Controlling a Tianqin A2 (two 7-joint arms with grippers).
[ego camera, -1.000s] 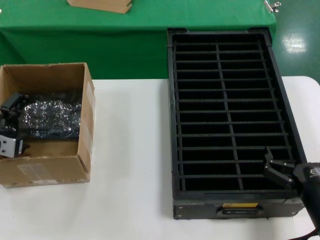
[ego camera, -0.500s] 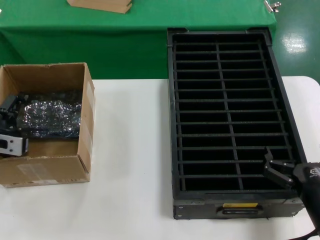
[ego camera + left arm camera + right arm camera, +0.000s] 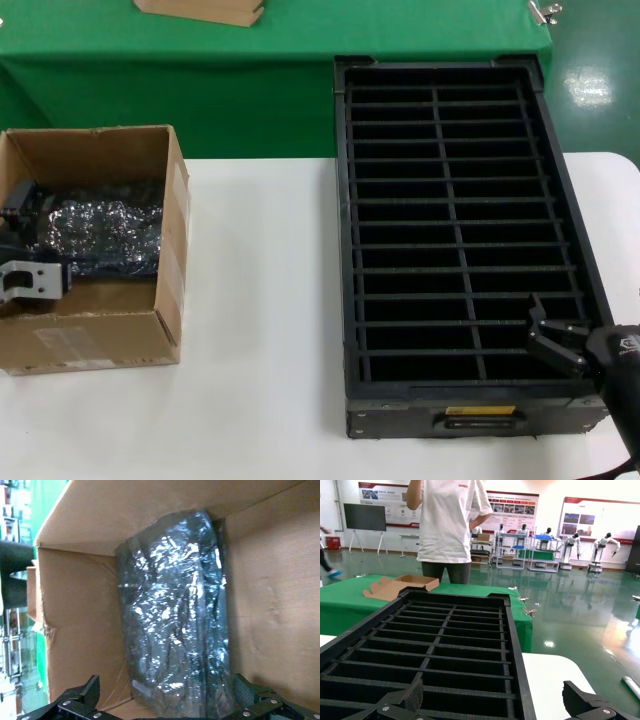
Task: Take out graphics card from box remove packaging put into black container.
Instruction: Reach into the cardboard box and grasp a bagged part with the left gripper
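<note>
Left pincer [image 3: 22, 250] inside box [image 3: 110, 325] on left of worktop [image 3: 260, 330], moved slightly farther in than a moment ago, jaws apart on either side of bag [image 3: 175, 620] end. Card still wrapped inside, not yet grasped. Right pincer [image 3: 550, 335] idle, jaws apart, over near-right corner of container [image 3: 345, 250].

Both tools are black with screw-studded fingers; the left tool [image 3: 25, 255] carries a pale grey bracket, the right tool [image 3: 556, 335] a rounded black housing.
</note>
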